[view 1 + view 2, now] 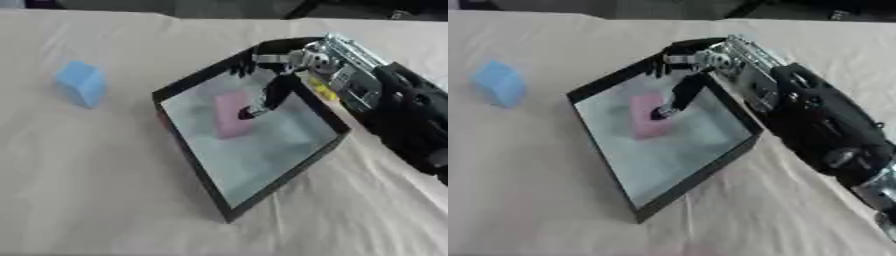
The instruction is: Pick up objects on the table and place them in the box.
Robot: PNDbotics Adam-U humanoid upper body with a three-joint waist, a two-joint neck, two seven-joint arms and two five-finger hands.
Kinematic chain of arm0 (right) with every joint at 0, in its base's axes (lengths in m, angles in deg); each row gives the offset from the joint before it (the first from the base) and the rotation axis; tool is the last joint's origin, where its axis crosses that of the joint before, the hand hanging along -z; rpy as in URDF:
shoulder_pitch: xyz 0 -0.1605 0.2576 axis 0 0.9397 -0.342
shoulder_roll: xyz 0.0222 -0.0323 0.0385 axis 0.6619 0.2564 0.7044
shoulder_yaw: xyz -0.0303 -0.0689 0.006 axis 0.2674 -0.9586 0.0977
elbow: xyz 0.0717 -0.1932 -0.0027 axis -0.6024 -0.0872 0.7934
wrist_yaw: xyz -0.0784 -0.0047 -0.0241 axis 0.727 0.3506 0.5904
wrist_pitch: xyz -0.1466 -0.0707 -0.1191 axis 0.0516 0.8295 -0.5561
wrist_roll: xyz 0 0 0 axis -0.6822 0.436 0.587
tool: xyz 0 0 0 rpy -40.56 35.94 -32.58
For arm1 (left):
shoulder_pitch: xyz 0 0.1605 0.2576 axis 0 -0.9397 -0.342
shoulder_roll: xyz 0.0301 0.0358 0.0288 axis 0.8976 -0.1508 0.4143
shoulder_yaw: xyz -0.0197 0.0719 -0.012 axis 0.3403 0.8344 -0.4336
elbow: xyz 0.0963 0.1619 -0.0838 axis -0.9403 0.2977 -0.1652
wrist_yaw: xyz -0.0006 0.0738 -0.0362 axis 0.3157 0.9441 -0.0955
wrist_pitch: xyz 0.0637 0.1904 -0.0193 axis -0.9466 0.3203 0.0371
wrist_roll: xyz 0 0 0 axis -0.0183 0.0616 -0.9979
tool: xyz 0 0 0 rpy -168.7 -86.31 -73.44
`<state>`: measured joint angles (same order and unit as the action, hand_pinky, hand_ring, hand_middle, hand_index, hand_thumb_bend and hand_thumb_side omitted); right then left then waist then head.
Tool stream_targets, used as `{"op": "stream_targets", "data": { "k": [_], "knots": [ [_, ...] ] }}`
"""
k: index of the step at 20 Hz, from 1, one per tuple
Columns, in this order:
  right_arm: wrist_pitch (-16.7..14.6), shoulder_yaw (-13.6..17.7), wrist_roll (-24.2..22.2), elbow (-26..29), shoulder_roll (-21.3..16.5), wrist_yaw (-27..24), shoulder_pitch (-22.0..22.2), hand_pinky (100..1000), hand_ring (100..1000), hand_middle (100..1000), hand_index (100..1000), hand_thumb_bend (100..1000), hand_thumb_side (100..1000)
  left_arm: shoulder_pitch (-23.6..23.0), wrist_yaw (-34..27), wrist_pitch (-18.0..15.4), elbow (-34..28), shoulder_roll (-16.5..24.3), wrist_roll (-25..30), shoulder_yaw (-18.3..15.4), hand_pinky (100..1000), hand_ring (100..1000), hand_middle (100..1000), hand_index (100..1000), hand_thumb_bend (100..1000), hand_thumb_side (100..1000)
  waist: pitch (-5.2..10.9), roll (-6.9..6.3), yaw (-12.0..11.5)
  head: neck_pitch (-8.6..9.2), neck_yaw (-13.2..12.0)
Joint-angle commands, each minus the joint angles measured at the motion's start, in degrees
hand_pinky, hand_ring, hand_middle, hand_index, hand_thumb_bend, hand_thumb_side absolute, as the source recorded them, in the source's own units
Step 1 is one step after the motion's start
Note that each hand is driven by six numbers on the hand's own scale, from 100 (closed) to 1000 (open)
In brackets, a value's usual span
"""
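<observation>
Left eye view shows our worktop (105,200), then the box (229,209). Inside it our right hand (289,62) hovers open over the pink block (232,117); we risk snagging the box's rim. Left of the box waits the blue block (81,82).
</observation>
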<state>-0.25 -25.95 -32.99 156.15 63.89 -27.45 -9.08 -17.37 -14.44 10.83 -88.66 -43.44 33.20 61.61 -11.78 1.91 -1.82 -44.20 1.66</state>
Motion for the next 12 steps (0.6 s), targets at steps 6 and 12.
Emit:
{"op": "stream_targets", "data": {
  "k": [6,12],
  "knots": [
    [4.9,9.2,1.6,11.2,-12.7,-11.5,0.9,891,844,778,896,483,365,0.4,0.2,0.0,-0.7,0.9,0.0,-0.8,830,745,776,775,100,802,0.99,-0.02,0.6,0.08,-0.2],
    [3.2,12.7,0.4,9.8,-18.0,-13.2,3.1,899,861,798,903,477,353,0.4,0.2,-0.2,-0.9,1.3,-0.5,-1.0,830,745,777,777,100,796,1.13,-0.59,1.1,0.08,-1.2]
  ]
}}
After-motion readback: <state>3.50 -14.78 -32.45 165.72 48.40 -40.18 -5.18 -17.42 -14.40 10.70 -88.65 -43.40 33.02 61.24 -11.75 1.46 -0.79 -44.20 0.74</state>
